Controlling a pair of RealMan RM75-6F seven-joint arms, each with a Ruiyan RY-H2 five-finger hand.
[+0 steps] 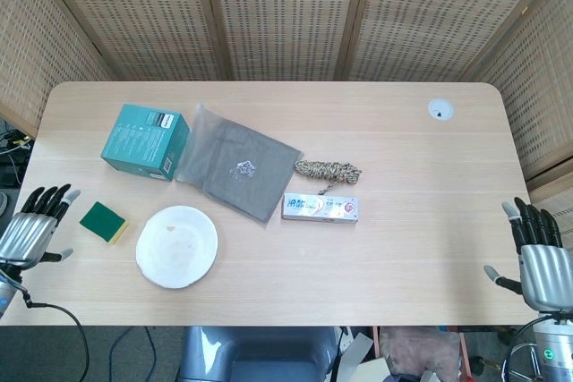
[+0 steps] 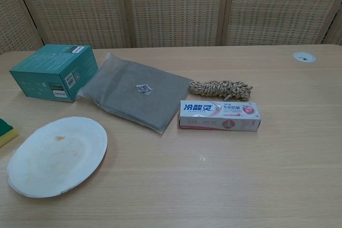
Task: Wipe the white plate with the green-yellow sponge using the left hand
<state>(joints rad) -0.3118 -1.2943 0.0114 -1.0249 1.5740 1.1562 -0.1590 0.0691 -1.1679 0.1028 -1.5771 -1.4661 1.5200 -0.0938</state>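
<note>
Round glossy plate, blocky sponge

One white plate, one green-yellow sponge, one teal box, one grey packet (label on top), one rope coil, one toothpaste box, two hands: left hand, right hand.

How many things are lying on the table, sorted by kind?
Sponge: 1
Plate: 1
Teal box: 1
Grey packet: 1
Rope bundle: 1
Toothpaste box: 1
Total: 6
</note>
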